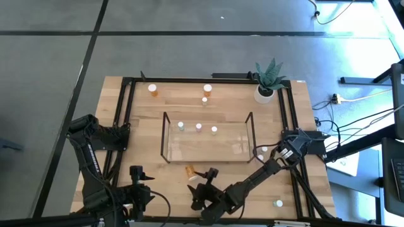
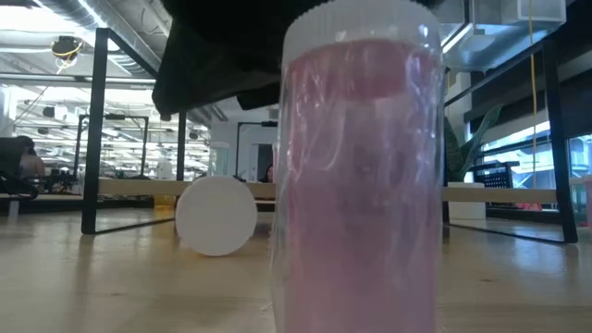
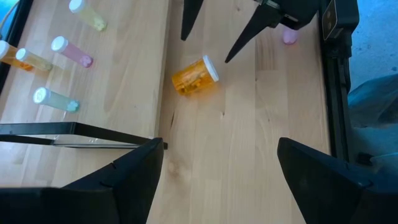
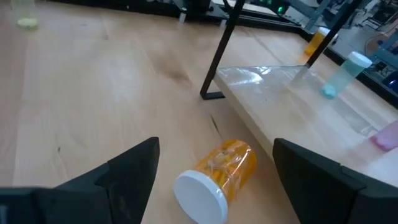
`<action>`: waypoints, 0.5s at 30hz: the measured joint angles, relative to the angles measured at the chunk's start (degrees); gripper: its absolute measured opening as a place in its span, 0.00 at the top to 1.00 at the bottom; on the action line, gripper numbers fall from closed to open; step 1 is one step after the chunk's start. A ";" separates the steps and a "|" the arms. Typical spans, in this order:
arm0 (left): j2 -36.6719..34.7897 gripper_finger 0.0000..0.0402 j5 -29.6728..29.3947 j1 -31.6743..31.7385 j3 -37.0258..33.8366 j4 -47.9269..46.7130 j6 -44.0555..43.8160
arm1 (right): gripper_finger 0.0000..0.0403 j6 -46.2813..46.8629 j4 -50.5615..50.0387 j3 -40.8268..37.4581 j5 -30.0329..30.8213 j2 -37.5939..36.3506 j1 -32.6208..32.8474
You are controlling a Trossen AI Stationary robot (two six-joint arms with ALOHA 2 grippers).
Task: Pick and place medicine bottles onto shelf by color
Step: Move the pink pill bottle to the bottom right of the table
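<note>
Orange bottle (image 1: pixel 190 170) lies beside shelf (image 1: pixel 165 135) edge; right gripper (image 1: pixel 206 181), left gripper (image 1: pixel 136 180) open, empty.

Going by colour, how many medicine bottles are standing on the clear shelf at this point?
Green bottle: 1
Pink bottle: 1
Yellow bottle: 1
Total on the shelf: 3
</note>
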 joint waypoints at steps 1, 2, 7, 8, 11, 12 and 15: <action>0.00 0.23 0.00 0.01 0.00 0.00 0.00 | 0.22 -0.26 0.27 0.00 0.00 0.00 0.02; 0.00 0.23 0.00 0.01 0.00 -0.02 0.00 | 0.22 -1.15 0.31 0.11 0.18 0.00 0.02; 0.00 0.23 0.00 -0.01 0.00 0.00 0.00 | 0.22 -5.32 -0.24 3.04 1.98 0.07 0.03; 0.00 0.23 0.00 0.01 0.00 0.00 0.00 | 0.22 -6.41 -1.74 3.99 1.68 0.09 0.11; 0.00 0.23 0.00 -0.01 0.00 0.00 0.00 | 0.22 -6.96 -6.65 7.50 1.15 0.05 0.74; 0.00 0.23 -0.01 -0.01 0.00 -0.02 0.00 | 0.22 -5.92 -8.94 8.65 0.56 0.02 0.89; 0.00 0.23 -0.02 0.01 0.00 0.00 0.00 | 0.22 -0.50 -16.27 12.28 -1.15 0.07 1.52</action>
